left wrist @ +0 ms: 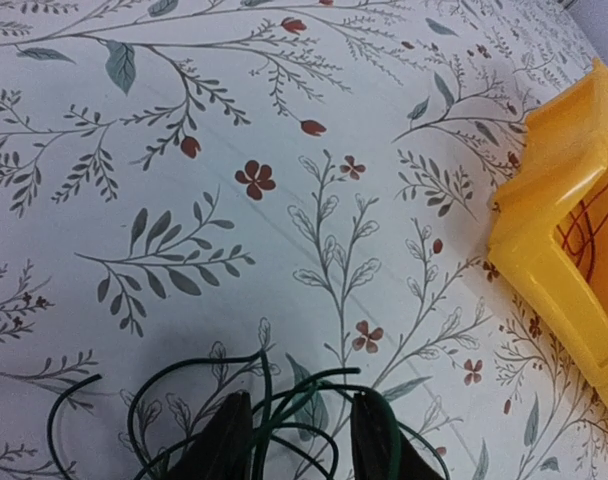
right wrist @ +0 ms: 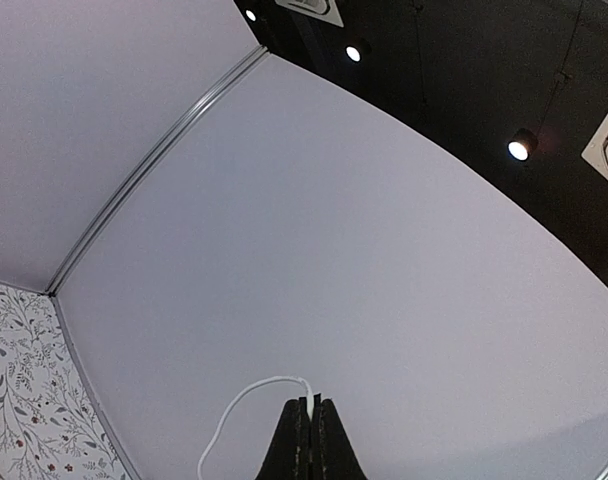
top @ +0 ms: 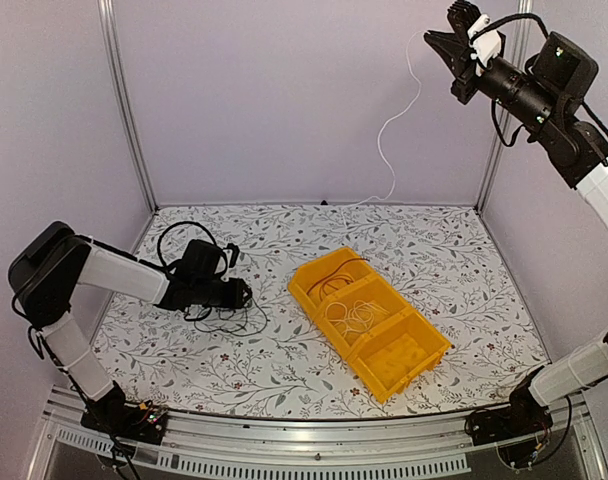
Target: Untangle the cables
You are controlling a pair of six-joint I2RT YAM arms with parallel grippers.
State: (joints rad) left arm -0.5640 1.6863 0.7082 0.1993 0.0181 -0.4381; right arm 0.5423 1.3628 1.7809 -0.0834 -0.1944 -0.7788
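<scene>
The step in hand looks like drawing 1 strand free of the rest: the right hand (top: 436, 40), clenched on the end of the white cable (top: 380, 150), is lifted to the upper right of the overhead frame, well above the counter (top: 454, 260). From there the cable hangs in a loose curve down to the counter's back edge. The arm reaches up and inward, with the hand pointing left. Low at the left of the frame, the left arm is folded with its forearm near the counter. The left hand (left wrist: 302, 405) is released, its 2 fingers apart astride loops of the dark green cable (left wrist: 284, 405), which lie between them unpinched. At centre, the yellow bin (top: 399, 360) already holds a reddish cable in its upper compartment and a pale coil in its middle one. The next move probably calls for carrying the white cable clear. The left hand could then close on the dark green loops.
</scene>
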